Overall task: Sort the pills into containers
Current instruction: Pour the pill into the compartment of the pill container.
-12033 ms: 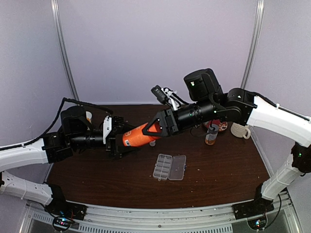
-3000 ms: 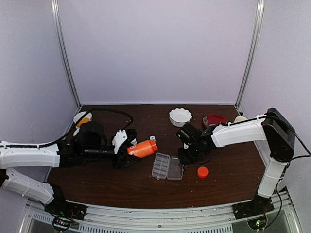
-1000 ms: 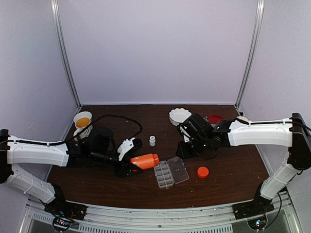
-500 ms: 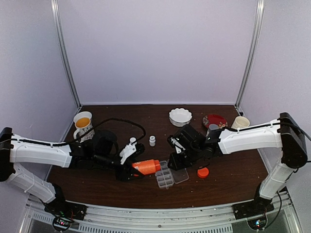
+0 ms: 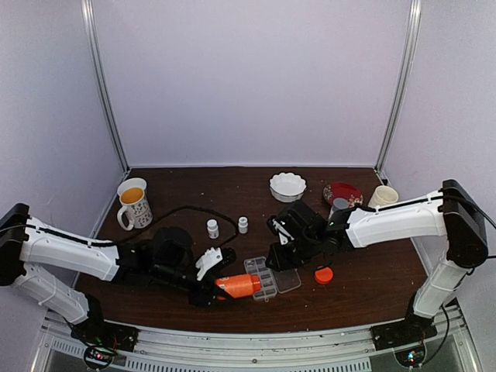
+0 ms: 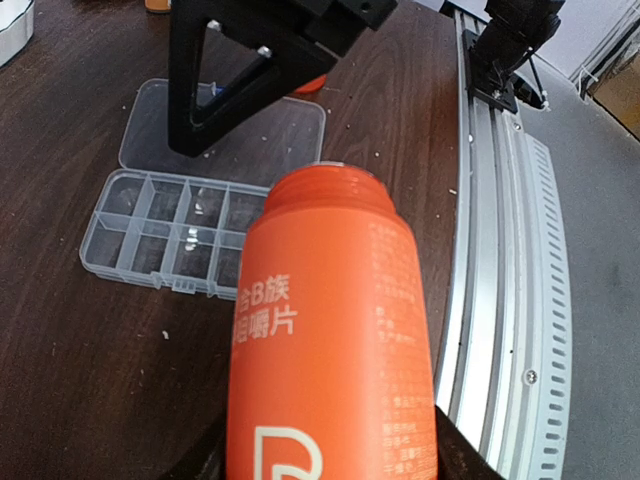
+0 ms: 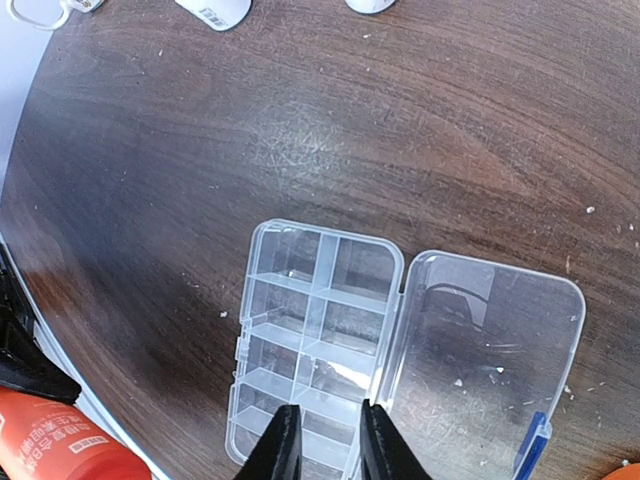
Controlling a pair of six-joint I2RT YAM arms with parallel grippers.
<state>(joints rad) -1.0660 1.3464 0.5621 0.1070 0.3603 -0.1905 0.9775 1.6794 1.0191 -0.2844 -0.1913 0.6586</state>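
Observation:
The clear organiser [image 5: 262, 280] lies open with its lid [image 5: 289, 280] flat to the right; the containers [image 7: 312, 318] look bare. No pills show in any view. My left gripper [image 5: 218, 285] is shut on an uncapped orange bottle [image 6: 322, 330], held nearly level with its mouth [image 6: 331, 183] just short of the organiser [image 6: 172, 232]. My right gripper [image 7: 325, 447] hangs over the cells by the hinge, its fingers [image 7: 283, 445] a narrow gap apart with nothing between them. Whether they touch the box I cannot tell.
The orange cap [image 5: 323, 273] lies right of the lid. Two tiny white bottles [image 5: 212, 228] [image 5: 242, 225] stand behind the organiser. A mug [image 5: 133, 203] is far left. A white bowl [image 5: 287, 186], red plate [image 5: 342, 192] and cream cup [image 5: 383, 197] line the back. A metal rail [image 6: 500, 250] edges the table's near side.
My left arm has carried the orange bottle right and nearer, up to the organiser's left end. The right gripper has come forward over the cells, its jaws narrowing a lot.

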